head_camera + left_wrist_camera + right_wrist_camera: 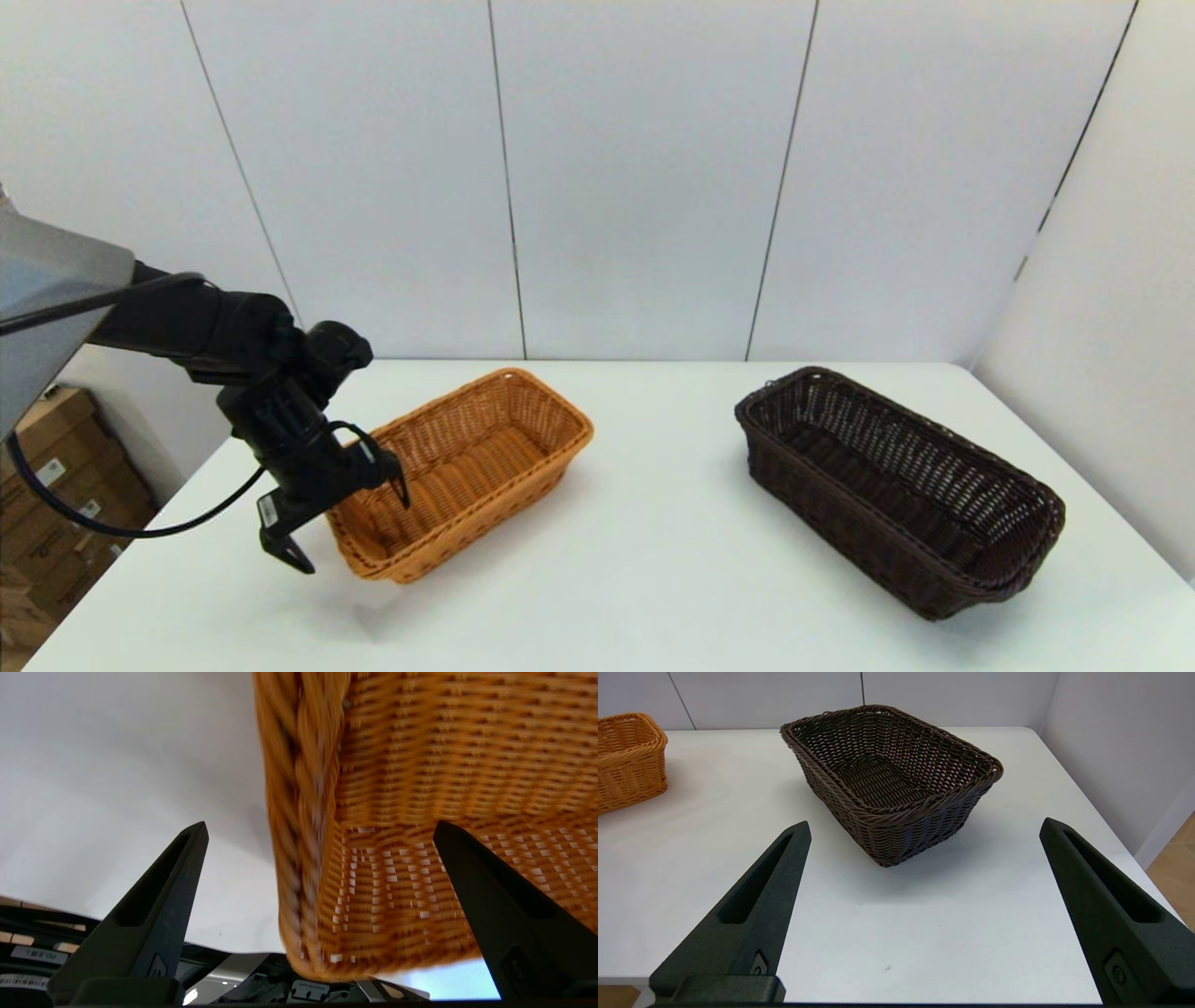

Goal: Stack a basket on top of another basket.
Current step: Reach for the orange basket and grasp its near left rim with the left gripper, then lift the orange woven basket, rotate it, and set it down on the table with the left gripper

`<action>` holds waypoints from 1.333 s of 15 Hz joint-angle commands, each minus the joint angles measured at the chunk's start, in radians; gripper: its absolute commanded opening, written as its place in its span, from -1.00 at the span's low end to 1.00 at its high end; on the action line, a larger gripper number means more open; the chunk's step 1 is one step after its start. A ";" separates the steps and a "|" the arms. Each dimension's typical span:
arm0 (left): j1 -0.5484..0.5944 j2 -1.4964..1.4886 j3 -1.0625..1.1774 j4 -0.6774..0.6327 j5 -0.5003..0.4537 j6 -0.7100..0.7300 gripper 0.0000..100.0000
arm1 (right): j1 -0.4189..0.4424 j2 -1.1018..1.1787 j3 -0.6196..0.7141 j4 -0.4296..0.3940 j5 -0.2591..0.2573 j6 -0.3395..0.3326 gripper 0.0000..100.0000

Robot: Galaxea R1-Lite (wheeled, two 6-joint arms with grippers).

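The orange-tan wicker basket (467, 467) lies on the left half of the white table. My left gripper (344, 518) stands open at its near-left end, straddling the braided rim: one finger is outside the wall and the other is inside. In the left wrist view the rim and wall of the orange-tan basket (303, 812) run between the spread fingers of the left gripper (320, 826). The dark brown basket (896, 485) sits alone on the right half. My right gripper (925, 822) hovers open short of the dark brown basket (892, 779), holding nothing, and is outside the head view.
The white table (653, 579) ends at a grey panelled wall behind and a side wall on the right. Cardboard boxes (47, 476) are stacked on the floor past the table's left edge. One end of the orange-tan basket (626, 756) shows far off in the right wrist view.
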 commanded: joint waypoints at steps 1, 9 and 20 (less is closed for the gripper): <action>0.001 0.063 0.001 0.002 -0.006 -0.004 1.00 | 0.000 0.001 0.000 0.000 0.000 0.000 1.00; 0.001 0.069 -0.001 0.000 -0.011 0.014 -1.00 | 0.000 0.001 0.000 0.000 0.000 0.000 1.00; 0.073 -0.053 -0.007 0.005 -0.201 0.057 -1.00 | 0.000 0.001 0.000 0.000 0.000 0.000 1.00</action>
